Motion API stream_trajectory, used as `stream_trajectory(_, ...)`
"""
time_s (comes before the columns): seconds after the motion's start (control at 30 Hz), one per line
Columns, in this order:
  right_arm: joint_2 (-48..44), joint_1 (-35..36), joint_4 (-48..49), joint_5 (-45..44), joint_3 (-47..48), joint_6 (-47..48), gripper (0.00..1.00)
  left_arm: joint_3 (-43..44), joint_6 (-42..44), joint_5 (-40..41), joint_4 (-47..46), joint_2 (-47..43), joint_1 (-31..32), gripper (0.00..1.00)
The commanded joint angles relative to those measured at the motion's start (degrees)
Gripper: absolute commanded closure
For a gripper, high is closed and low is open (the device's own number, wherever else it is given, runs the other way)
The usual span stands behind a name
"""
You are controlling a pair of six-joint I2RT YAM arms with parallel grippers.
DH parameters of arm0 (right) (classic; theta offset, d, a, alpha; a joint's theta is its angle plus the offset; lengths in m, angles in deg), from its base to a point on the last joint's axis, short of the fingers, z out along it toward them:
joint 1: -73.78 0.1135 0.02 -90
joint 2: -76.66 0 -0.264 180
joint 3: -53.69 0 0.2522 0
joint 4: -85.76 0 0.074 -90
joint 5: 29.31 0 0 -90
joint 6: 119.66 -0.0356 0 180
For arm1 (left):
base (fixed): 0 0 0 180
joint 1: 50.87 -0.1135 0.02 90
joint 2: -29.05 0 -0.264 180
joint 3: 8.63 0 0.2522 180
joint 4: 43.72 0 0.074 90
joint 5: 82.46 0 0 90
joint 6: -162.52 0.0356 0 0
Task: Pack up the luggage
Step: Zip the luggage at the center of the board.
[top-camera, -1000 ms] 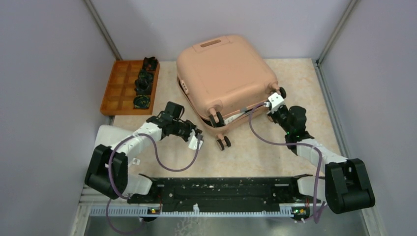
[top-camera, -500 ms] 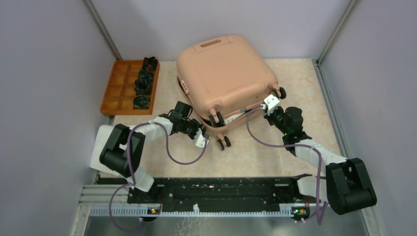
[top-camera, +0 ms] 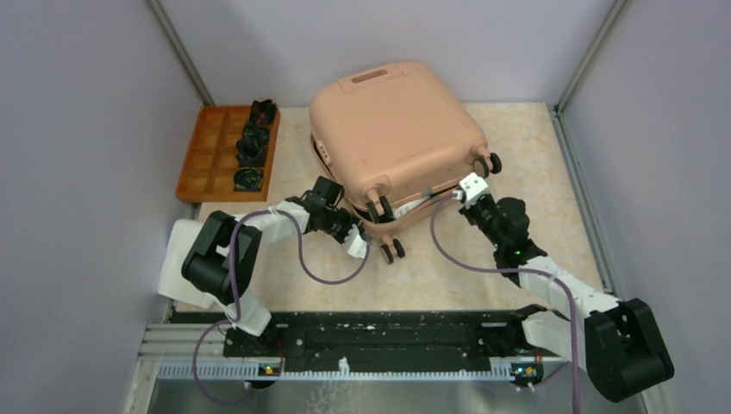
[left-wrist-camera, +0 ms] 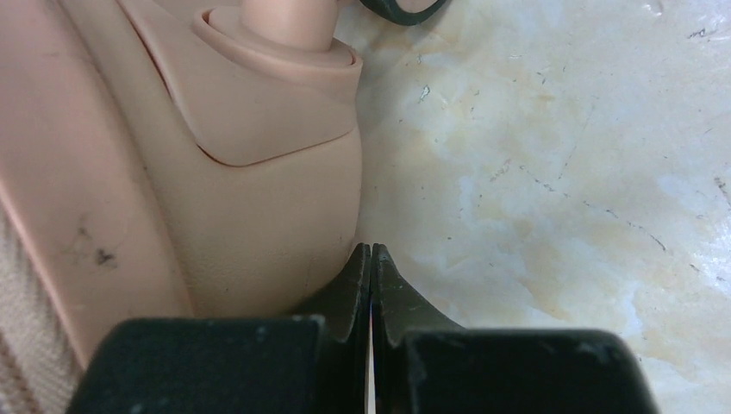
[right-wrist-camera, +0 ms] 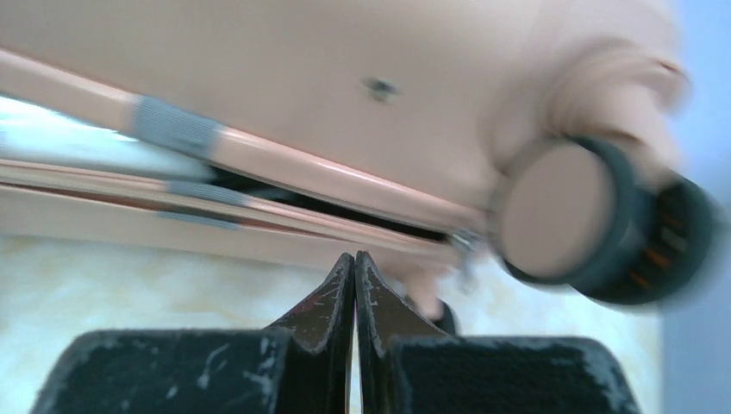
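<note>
The luggage (top-camera: 396,129) is a peach-pink hard-shell suitcase lying flat at the back middle of the table, lid down with a narrow gap along its near edge. My left gripper (top-camera: 355,246) is shut and empty, its tips against the suitcase's near left corner (left-wrist-camera: 259,207) by a wheel mount. My right gripper (top-camera: 470,185) is shut and empty, its tips at the gap of the near right edge (right-wrist-camera: 284,185), beside a black-and-pink wheel (right-wrist-camera: 595,216).
An orange compartmented tray (top-camera: 207,159) with several small black objects (top-camera: 250,151) stands at the back left. Grey walls close in the left, right and back. A wheel pair (top-camera: 392,252) sticks out at the suitcase's near edge.
My left gripper has moved down at the suitcase's near left corner. My right gripper has moved left along the near edge, closer to the gap.
</note>
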Motion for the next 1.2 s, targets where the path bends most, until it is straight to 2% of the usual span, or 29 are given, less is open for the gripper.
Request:
stream_trajectory(0.0, -5.3, -9.0, 9.1, -7.1, -3.5, -7.2, 0.96, 3.2, -0.3, -0.2, -8.2, -1.7, 0.8, 1.0)
stream_trajectory(0.07, -6.0, -13.7, 12.1, -7.2, -4.5, -10.8, 0.53, 3.0, -0.8, 0.4, -8.1, -2.2, 0.7, 1.0)
stream_trajectory(0.13, -4.3, -15.3, 9.9, -5.5, -3.0, -8.4, 0.37, 2.6, -0.5, 0.5, -7.8, -2.7, 0.6, 1.0)
stream_trajectory(0.27, 0.3, -16.7, 2.4, 7.9, 1.1, -1.2, 0.12, 2.2, 0.0, 0.8, -8.4, -3.0, 0.6, 1.0)
stream_trajectory(0.3, 1.6, -16.7, 1.7, 10.5, 1.7, 0.8, 0.09, 2.2, 0.1, 0.8, -8.6, -3.0, 0.6, 1.0)
stream_trajectory(0.43, 8.0, -16.9, -2.8, 15.2, 6.4, 4.5, 0.08, 2.6, -0.1, 1.1, -9.2, -2.8, 0.6, 1.0)
stream_trajectory(0.5, 10.2, -17.0, 0.5, 14.1, 6.5, 5.0, 0.09, 2.7, -0.2, 1.3, -9.7, -2.9, 0.5, 1.0)
stream_trajectory(0.57, 12.7, -17.1, 2.6, 13.5, 7.6, 6.0, 0.16, 2.9, -0.4, 1.6, -9.9, -2.8, 0.5, 1.0)
stream_trajectory(0.63, 15.2, -17.4, 3.7, 14.2, 9.0, 6.7, 0.27, 2.9, -0.6, 1.9, -10.1, -2.9, 0.4, 1.0)
stream_trajectory(0.77, 18.9, -17.3, 4.5, 15.2, 11.5, 6.6, 0.58, 2.8, -0.9, 2.7, -10.5, -3.0, 0.2, 1.0)
stream_trajectory(0.83, 18.2, -17.1, 7.4, 14.0, 10.6, 6.5, 0.65, 2.9, -0.9, 3.0, -10.3, -3.1, 0.1, 1.0)
stream_trajectory(1.0, 14.9, -15.2, 7.1, 12.3, 10.2, 8.7, 0.75, 4.0, -0.9, 3.5, -9.8, -2.6, 0.0, 1.0)
stream_trajectory(1.17, 14.3, -13.8, 6.8, 12.0, 10.1, 9.0, 0.99, 4.5, -0.9, 3.6, -9.7, -2.4, 0.0, 1.0)
